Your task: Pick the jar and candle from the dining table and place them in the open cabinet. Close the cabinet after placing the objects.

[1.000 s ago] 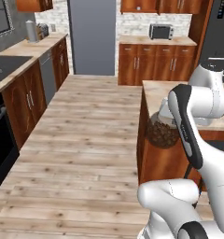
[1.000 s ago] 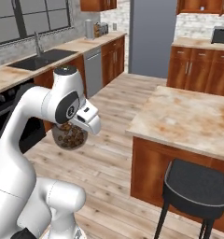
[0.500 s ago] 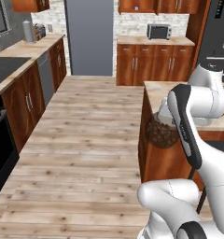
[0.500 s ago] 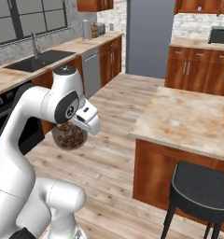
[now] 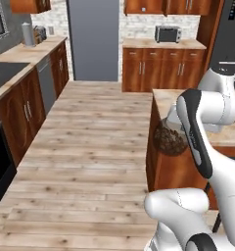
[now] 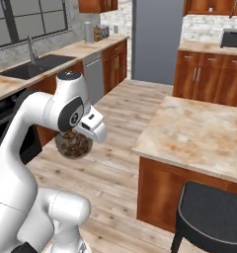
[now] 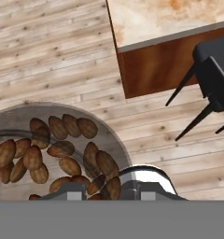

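Kitchen with plank floor [image 5: 90, 147], lower cabinets along the back wall, tall grey refrigerator [image 5: 94, 39]. Marbled dining table [image 6: 199, 133] to the arm's right, black stool [image 6: 214, 217] beside it. Hanging under the wrist, clear of the table: jar [image 6: 73, 144] of brown lumps, off any surface. Gripper [image 7: 104, 189] clamped on it. Open cabinet nowhere in sight, direction untold.

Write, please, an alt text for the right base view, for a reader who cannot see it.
The white robot arm's claw carries a round glass jar of brown lumps above the wooden floor. To the right stands the dining table with a marbled stone top, and a dark stool in front of it.
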Available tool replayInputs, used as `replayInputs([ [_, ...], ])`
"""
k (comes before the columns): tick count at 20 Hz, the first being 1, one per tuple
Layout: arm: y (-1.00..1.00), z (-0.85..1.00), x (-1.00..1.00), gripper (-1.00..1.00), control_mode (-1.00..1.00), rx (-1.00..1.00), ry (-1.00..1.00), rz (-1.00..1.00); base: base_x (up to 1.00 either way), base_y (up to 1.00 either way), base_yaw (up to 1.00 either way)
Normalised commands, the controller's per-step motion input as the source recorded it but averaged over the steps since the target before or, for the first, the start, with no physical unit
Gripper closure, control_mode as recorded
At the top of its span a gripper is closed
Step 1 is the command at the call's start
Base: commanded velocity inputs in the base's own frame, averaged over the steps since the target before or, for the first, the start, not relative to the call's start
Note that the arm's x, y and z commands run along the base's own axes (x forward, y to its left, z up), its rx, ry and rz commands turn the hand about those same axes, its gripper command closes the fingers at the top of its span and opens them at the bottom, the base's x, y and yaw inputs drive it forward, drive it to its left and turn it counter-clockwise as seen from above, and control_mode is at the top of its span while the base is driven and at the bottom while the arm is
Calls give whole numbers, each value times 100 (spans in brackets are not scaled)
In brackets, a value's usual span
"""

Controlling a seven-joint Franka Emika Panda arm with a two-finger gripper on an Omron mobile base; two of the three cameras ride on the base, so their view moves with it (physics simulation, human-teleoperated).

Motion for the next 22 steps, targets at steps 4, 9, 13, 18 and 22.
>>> replayInputs([
  [4, 0, 0, 0, 100, 100, 0, 0, 0, 64, 0, 0],
  [9, 0, 0, 0, 100, 100, 0, 0, 0, 58, 26, -11],
  [13, 0, 0, 0, 100, 100, 0, 0, 0, 50, 41, -2],
  [18, 0, 0, 0, 100, 100, 0, 0, 0, 41, 48, 0],
  [22, 0, 0, 0, 100, 100, 0, 0, 0, 39, 48, 0],
])
